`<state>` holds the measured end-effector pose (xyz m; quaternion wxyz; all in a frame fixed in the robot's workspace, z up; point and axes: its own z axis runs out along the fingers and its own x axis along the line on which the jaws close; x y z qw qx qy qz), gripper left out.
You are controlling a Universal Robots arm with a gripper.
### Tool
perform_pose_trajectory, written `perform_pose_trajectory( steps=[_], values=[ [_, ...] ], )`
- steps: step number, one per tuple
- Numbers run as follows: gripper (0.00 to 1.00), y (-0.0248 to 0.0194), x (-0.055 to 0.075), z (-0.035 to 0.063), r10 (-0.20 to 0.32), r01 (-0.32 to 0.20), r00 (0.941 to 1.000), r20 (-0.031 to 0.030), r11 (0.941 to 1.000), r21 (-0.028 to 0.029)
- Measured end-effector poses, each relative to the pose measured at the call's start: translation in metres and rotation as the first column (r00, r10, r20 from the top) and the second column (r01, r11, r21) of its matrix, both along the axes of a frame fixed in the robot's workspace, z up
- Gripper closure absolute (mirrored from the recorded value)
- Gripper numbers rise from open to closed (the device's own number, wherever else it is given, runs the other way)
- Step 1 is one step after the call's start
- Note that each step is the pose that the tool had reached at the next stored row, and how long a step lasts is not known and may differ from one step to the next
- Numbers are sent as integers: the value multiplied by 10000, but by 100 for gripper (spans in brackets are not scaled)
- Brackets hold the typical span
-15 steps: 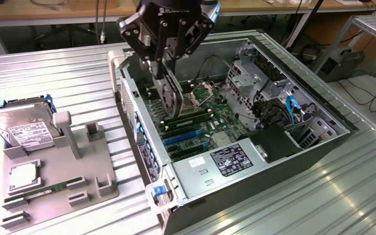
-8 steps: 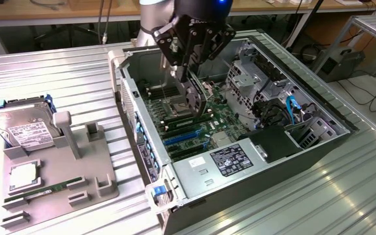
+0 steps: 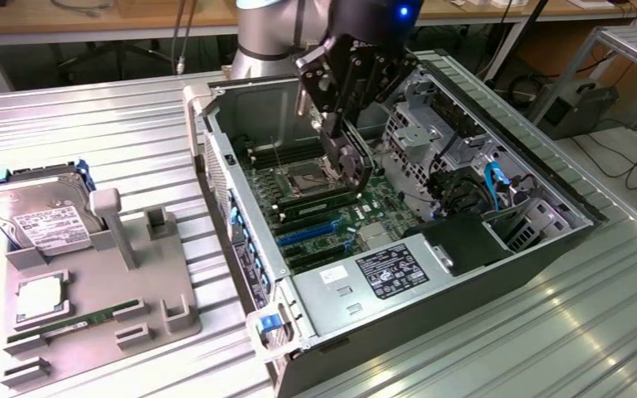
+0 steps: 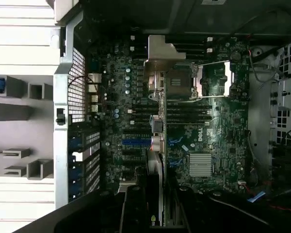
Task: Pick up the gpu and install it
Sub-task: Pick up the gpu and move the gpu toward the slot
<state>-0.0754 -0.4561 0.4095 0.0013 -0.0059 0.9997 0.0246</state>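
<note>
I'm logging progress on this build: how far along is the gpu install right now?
Done: the gpu is picked up, clamped in the gripper. In hand: it hangs edge-down inside the open computer case, above the motherboard, near the processor socket. Left: seating it. Its lower edge looks clear of the blue expansion slots, so it is not yet installed.

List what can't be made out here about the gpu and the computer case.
Exterior view: whether the gpu, held by the gripper, touches the motherboard; the card hides its own lower edge.
Wrist view: the gpu's fan face; the card shows edge-on.
Exterior view: the hard drive label's print, too small.
Exterior view: the arm, cut off by the top edge.
</note>
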Motion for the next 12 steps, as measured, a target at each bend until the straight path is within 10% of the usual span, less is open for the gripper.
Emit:
perform_pose_trajectory(
  steps=[4,10,12],
  values=[
    [74,25,249,-99,1,-1,10000,-77,10000,1],
    [74,25,499,-138,0,0,9980,-627,10000,1],
    [74,25,506,-137,0,0,9977,-671,10000,-1]
  ],
)
